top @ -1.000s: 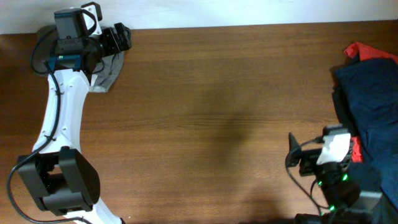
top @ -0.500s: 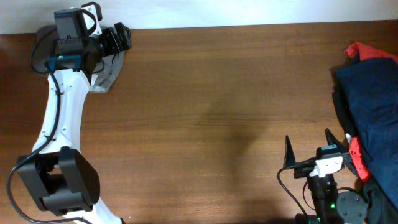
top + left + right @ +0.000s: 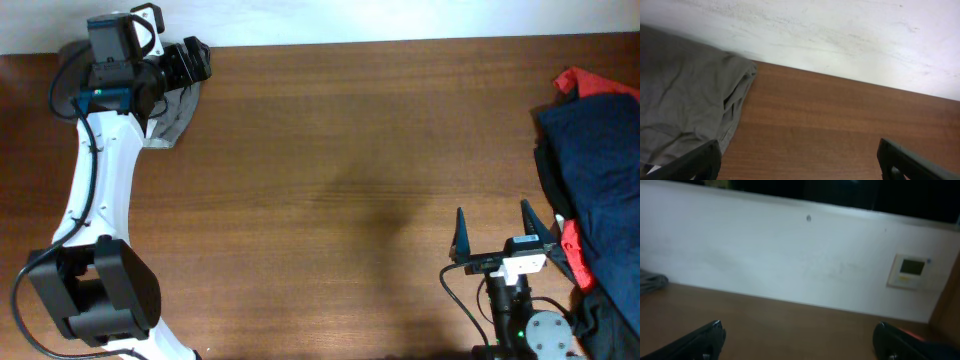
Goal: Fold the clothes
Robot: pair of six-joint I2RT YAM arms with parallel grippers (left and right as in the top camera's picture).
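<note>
The clothes [image 3: 172, 118], a crumpled grey-olive garment, lie at the table's far left corner, mostly hidden under my left arm. In the left wrist view the clothes [image 3: 685, 105] fill the left side, bunched against the white wall. My left gripper [image 3: 193, 60] [image 3: 800, 167] hovers over the garment's right edge, open, with only bare wood between its fingers; its left finger [image 3: 697, 162] overlaps the cloth's hem. My right gripper [image 3: 495, 235] [image 3: 799, 341] stands open near the front right, far from the clothes [image 3: 650, 282], and holds nothing.
A navy blue garment [image 3: 595, 170] lies piled at the right edge with a red cloth [image 3: 578, 80] behind it and a red bit [image 3: 570, 245] beside my right arm. A white wall [image 3: 790, 255] with a small thermostat [image 3: 910, 270] runs behind the table.
The right arm has turned, so its open fingers now point at the far wall. The left arm and the clothes have not moved.
</note>
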